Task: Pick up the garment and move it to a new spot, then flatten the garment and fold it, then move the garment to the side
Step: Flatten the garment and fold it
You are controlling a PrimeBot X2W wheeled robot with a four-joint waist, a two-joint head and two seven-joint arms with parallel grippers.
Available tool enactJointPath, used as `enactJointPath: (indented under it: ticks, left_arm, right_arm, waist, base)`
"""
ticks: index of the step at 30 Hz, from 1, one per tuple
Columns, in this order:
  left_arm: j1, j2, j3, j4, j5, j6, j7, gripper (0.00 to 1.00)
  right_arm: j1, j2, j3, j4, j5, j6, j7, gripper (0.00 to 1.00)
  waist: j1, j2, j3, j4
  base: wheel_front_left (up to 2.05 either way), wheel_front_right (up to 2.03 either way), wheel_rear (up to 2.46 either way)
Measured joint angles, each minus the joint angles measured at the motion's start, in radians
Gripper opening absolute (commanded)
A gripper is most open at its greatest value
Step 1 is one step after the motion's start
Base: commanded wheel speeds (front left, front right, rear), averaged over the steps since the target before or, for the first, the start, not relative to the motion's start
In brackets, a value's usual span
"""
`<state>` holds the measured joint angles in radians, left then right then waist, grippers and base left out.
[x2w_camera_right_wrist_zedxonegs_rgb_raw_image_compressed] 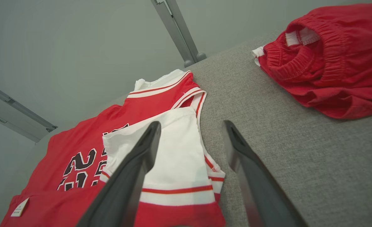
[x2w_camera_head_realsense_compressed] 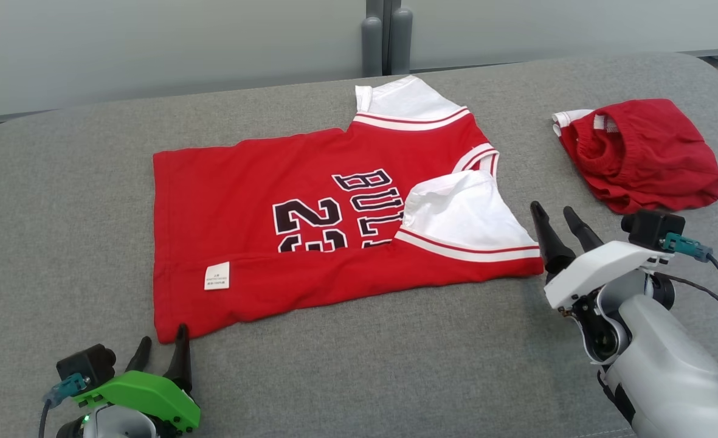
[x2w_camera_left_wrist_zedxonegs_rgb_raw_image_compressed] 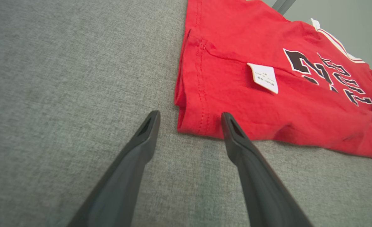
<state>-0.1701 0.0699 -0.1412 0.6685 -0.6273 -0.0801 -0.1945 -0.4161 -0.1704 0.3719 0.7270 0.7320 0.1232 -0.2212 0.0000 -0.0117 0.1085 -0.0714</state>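
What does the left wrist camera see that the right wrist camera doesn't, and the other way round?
Left wrist view: the open left tool at the stitched hem corner of the red jersey. Right wrist view: the open right tool beside the folded-in white sleeve, and red shorts lying apart from it. Both: the jersey, its black number print and white label, and the grey cushion.

The white sleeve covers part of the lettering.
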Motion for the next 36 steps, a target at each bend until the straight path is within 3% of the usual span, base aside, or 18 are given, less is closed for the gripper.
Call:
enactJointPath:
  ticks: [7,9,12,14,36]
  left_arm:
    - [-0.003,-0.001,-0.001,-0.007,-0.015,-0.001,0.006,0.98]
    - [-0.005,-0.002,-0.001,-0.014,-0.021,-0.003,0.006,0.53]
    - [-0.009,-0.008,0.001,-0.028,-0.023,-0.003,0.004,0.26]
    - [-0.014,-0.012,0.0,-0.033,-0.024,-0.004,-0.002,0.0]
    - [-0.018,-0.015,-0.029,-0.128,0.017,-0.007,-0.028,0.0]
  right_arm:
    - [0.038,0.011,0.028,-0.008,0.001,0.0,-0.007,1.0]
    - [0.056,0.011,0.033,-0.006,0.001,0.0,-0.007,1.0]
    - [0.073,0.011,0.046,-0.003,0.001,0.0,-0.007,1.0]
    - [0.081,0.012,0.055,-0.003,0.001,0.0,-0.007,1.0]
    - [0.069,0.023,0.065,0.071,0.009,0.0,0.021,1.0]
  waist:
    - [0.0,0.0,0.014,-0.018]
    - [0.0,0.0,0.017,-0.021]
    - [0.0,0.0,0.02,-0.021]
    - [0.0,0.0,0.022,-0.02]
    - [0.0,0.0,0.042,0.013]
  base:
    - [0.0,0.0,0.0]
    - [0.0,0.0,0.0]
    - [0.0,0.0,0.0]
    - [0.0,0.0,0.0]
    - [0.0,0.0,0.0]
